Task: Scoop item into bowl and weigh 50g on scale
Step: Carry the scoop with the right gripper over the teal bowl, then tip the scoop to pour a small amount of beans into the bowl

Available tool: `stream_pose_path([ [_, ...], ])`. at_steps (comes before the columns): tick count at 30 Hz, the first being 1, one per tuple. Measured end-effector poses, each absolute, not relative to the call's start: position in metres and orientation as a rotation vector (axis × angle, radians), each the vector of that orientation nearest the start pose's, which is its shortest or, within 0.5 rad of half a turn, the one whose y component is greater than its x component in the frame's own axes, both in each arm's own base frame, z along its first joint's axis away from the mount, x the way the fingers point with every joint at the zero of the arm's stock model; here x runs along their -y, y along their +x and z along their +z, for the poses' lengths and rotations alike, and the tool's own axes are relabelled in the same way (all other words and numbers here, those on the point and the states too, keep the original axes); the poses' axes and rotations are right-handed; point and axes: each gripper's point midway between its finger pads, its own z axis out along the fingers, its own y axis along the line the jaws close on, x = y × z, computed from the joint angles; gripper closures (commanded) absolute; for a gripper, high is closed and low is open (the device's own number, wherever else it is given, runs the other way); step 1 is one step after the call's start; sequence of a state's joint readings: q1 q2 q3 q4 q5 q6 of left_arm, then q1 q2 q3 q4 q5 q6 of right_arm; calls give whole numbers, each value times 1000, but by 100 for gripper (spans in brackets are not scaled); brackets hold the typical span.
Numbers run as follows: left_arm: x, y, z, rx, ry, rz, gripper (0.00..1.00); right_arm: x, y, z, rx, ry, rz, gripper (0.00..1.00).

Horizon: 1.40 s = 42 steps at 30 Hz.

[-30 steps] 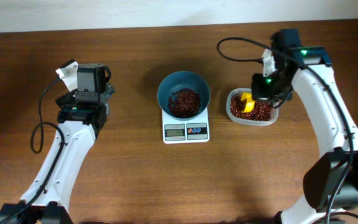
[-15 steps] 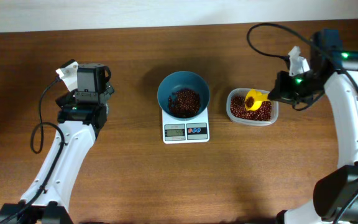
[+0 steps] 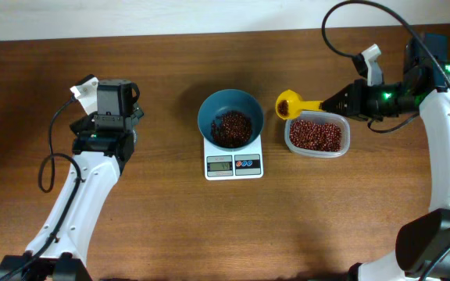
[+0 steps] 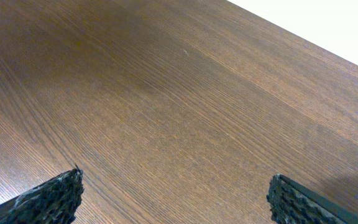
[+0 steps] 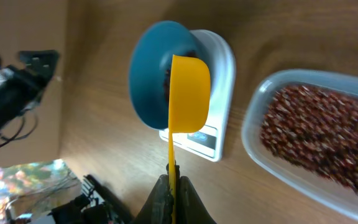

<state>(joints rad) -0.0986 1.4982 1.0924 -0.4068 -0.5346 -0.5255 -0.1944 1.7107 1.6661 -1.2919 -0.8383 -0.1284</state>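
Observation:
The teal-blue bowl stands on the white scale and holds a pile of red-brown beans. My right gripper is shut on the handle of a yellow scoop, held in the air between the bowl and the clear container. Beans show in the scoop's cup. In the right wrist view the scoop is seen from below in front of the bowl and scale. My left gripper is open and empty over bare wood at the far left.
The clear rounded-rectangular container, full of red-brown beans, sits right of the scale. The scale's display and its red and blue buttons face the front edge. The left arm rests at the table's left side.
My right gripper has lifted the yellow scoop out of the clear container and carried it left and up, toward the bowl. The left arm has not moved.

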Motion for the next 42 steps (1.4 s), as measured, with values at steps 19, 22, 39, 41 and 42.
stream_pose_path([
  [19, -48, 409, 174, -2148, -717, 311, 1, -165, 373, 231, -2526, -606, 831, 96],
  [22, -48, 409, 174, -2148, -717, 311, 1, -171, 377, 226, -2525, -645, 724, 96],
  [39, -48, 409, 174, -2148, -717, 311, 1, -190, 384, 233, -2500, -715, 390, 96],
  [41, -48, 409, 174, -2148, -717, 311, 1, -193, 383, 232, -2498, -731, 354, 96],
  [42, -48, 409, 174, -2148, -717, 311, 1, -194, 382, 231, -2498, -737, 335, 96],
])
